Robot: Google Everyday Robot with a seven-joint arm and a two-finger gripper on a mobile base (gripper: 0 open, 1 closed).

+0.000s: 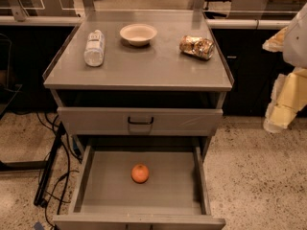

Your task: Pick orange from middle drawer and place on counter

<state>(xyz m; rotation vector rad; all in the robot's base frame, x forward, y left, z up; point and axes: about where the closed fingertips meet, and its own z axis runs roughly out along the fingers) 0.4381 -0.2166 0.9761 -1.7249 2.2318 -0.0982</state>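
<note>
The orange [140,173] lies on the floor of the open middle drawer [110,186], near its centre. The drawer is pulled out toward me at the bottom of the view. Above it is the counter [158,66], the flat grey cabinet top. My gripper [280,110] hangs at the far right edge of the view, beside the cabinet higher than the counter top. It is well to the right of the orange and above it, and it holds nothing that I can see.
On the counter are a plastic water bottle [94,47] lying at the left, a cream bowl [138,34] at the back middle and a shiny snack bag [196,47] at the right. The upper drawer front [140,121] with its black handle is closed. Cables [55,166] trail on the floor at the left.
</note>
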